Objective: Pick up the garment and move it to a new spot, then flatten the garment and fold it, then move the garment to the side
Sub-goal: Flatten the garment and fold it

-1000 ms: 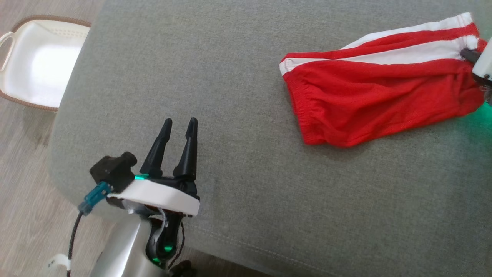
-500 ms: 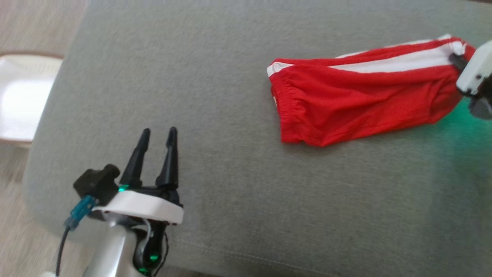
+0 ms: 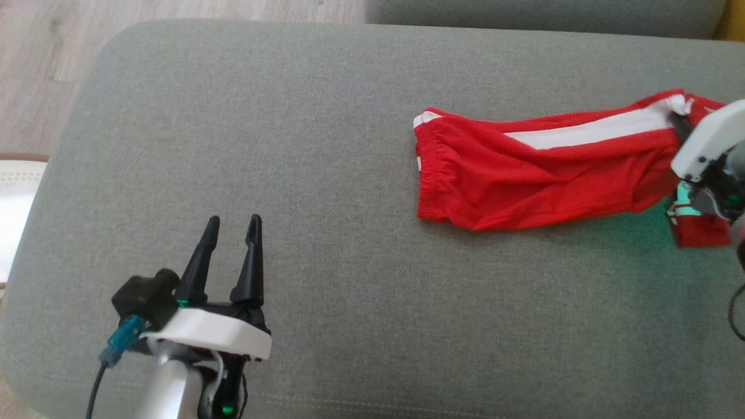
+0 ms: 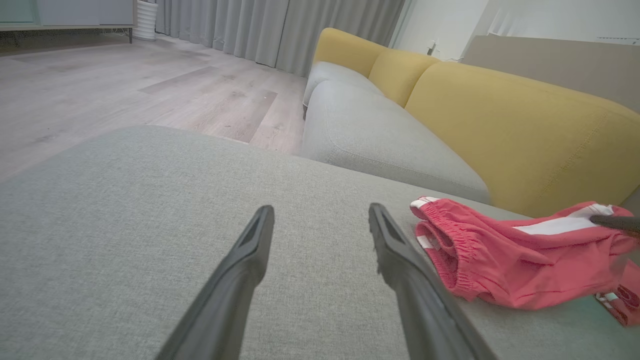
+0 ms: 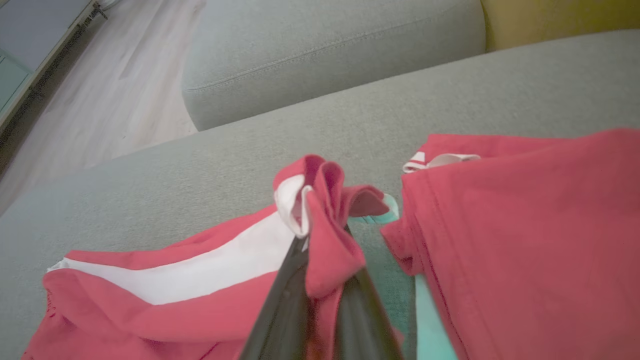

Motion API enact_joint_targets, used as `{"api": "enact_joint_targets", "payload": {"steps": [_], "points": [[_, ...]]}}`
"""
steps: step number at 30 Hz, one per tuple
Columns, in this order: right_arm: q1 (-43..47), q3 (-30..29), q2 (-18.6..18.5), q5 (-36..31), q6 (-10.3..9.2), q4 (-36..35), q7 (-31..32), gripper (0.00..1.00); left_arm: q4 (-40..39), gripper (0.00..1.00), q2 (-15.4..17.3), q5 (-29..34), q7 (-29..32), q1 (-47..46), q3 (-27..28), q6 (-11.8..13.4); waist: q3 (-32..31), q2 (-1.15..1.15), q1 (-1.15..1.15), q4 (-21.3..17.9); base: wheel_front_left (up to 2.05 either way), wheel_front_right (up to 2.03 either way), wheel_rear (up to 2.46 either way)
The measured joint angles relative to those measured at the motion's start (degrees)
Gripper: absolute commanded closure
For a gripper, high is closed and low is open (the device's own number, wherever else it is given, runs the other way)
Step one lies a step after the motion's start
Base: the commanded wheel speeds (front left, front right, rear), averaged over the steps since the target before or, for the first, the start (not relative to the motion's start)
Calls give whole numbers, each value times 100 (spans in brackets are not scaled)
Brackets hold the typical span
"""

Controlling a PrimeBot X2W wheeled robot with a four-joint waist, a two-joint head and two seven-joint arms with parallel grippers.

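Red shorts (image 3: 524, 186) lie on grey cushion (image 3: 349, 145) at 2 o'clock, one end bunched. Right gripper (image 5: 322, 250) jaws clamped on that end at 3 o'clock. Left gripper (image 3: 233, 221) at 7 o'clock, jaws wide, empty.

Grey fabric cushion (image 3: 349, 145): main surface. Wood-plank floor (image 3: 46, 58): beyond its left edge. White basket (image 3: 11, 203) w/ brown rim: on floor, far left, cropped. Sofa behind: grey seat (image 4: 370, 145), yellow backrest (image 4: 525, 130). Grey curtains (image 4: 260, 25): bkgd.
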Motion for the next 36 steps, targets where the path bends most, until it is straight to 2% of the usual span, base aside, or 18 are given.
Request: {"api": "enact_joint_targets", "payload": {"steps": [5,12,17,23,24,25,26,31,36], "points": [[-5,286,171,-151,0,-413,-144,100,70,0,0,-4,0,15,-120,0,-89,0,0,49,0,0,0],[-11,781,747,-321,0,-970,-142,100,169,0,2,-68,0,163,-179,9,-210,0,0,218,0,0,0],[-15,1018,1177,-405,0,-860,-83,100,231,0,2,-109,0,175,-309,10,-225,0,0,421,0,0,0],[-15,1127,1454,-447,0,-508,-79,100,271,0,5,-191,0,174,-337,44,-187,0,0,674,0,0,0],[-15,1141,1485,-447,0,-444,-79,71,272,0,5,-212,0,174,-339,59,-179,0,0,700,0,0,0],[-15,1161,1522,-447,0,-397,-87,33,275,0,7,-212,0,174,-339,60,-169,0,0,717,0,0,0],[-15,1182,1555,-453,0,-358,-89,0,275,0,7,-212,0,172,-343,60,-159,0,0,728,0,0,0],[-5,1257,1635,-374,0,-468,-175,0,277,0,5,-213,1,171,-338,110,-150,0,0,678,0,0,0],[12,1278,1617,-96,0,-1133,-638,0,277,0,5,-212,1,172,-281,132,-210,0,0,477,0,0,0]]}}
